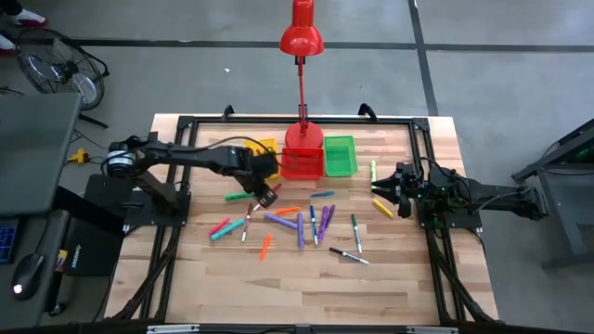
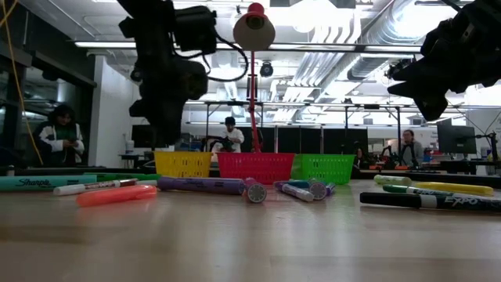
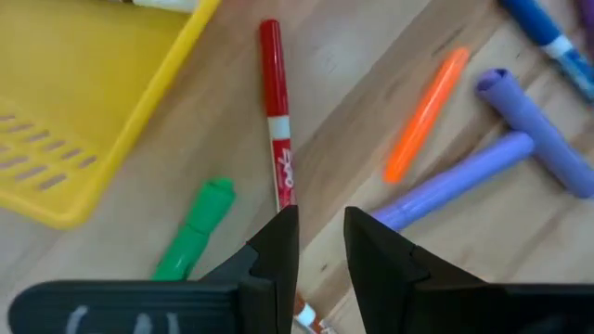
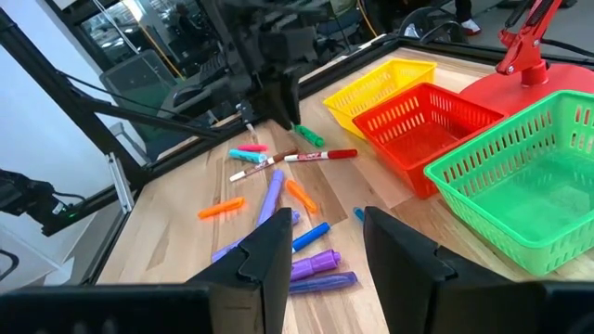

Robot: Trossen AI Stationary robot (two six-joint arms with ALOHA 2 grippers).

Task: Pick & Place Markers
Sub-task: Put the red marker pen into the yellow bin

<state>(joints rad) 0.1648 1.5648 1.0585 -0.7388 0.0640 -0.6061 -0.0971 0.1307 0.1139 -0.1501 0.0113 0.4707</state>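
Several markers lie flat and scattered on the wooden table (image 1: 399, 288), among them a red one (image 3: 275, 121), a green one (image 3: 195, 232), an orange one (image 3: 425, 116) and a purple one (image 3: 459, 181). My left gripper (image 3: 320, 215) hangs above the red marker's white end, beside the yellow bin (image 3: 83, 102), and points down. Its fingers stand a narrow gap apart with bare table and part of a marker showing between them. In the high view this gripper (image 1: 269, 197) is left of the table's middle. My right gripper (image 1: 394, 190) waits open at the table's right side, with nothing between its fingers (image 4: 269, 250).
A yellow bin (image 1: 266, 147), a red bin (image 1: 302, 163) and a green bin (image 1: 340, 156) stand in a row at the far middle. A red desk lamp (image 1: 302, 37) rises behind them. More markers lie toward the middle (image 1: 313, 223) and right (image 1: 382, 206). A black frame rail (image 1: 436, 250) borders the table.
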